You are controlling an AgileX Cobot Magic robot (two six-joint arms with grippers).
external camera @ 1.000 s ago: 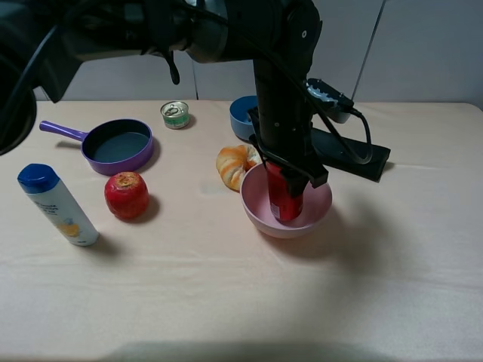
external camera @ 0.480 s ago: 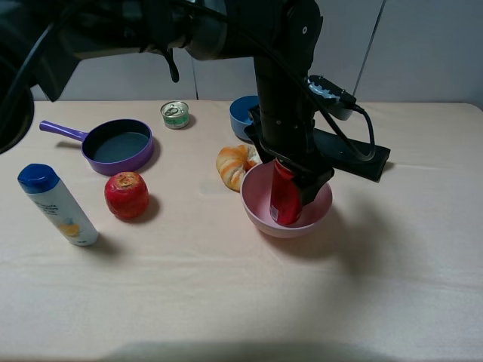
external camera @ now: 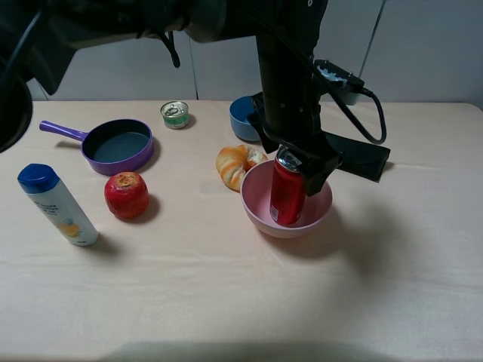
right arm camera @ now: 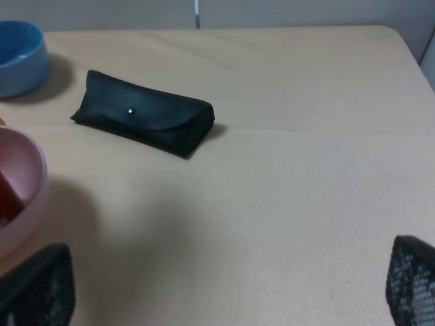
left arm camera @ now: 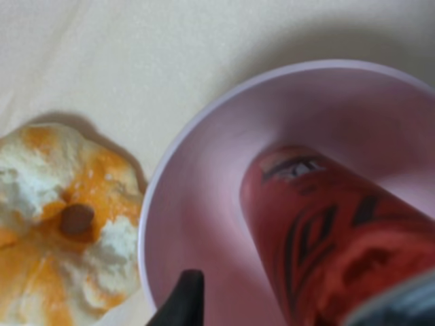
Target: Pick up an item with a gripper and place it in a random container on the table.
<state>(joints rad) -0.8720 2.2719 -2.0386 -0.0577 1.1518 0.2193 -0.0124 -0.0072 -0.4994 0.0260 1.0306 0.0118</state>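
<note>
The red soda can [external camera: 287,196] stands tilted inside the pale pink bowl [external camera: 260,215] at the table's middle, its silver top showing. My left gripper [external camera: 304,163] hangs just above and to the right of the can's top, jaws apart, holding nothing. In the left wrist view the can [left arm camera: 326,231] leans in the bowl [left arm camera: 197,183], with one black fingertip [left arm camera: 182,302] beside it, clear of the can. My right gripper [right arm camera: 224,285] is open and empty over bare cloth; it does not show in the exterior view.
A black case [external camera: 355,154] lies right of the bowl, also in the right wrist view [right arm camera: 143,112]. An orange-white bun [external camera: 235,164] touches the bowl's left. Behind stand a blue bowl [external camera: 241,113] and a green tin [external camera: 175,114]. A purple pan [external camera: 118,145], apple [external camera: 126,194] and bottle [external camera: 56,204] are at the left.
My left gripper has let go of the can and risen up and slightly right. The can stays in the pink bowl, now with its top uncovered.
</note>
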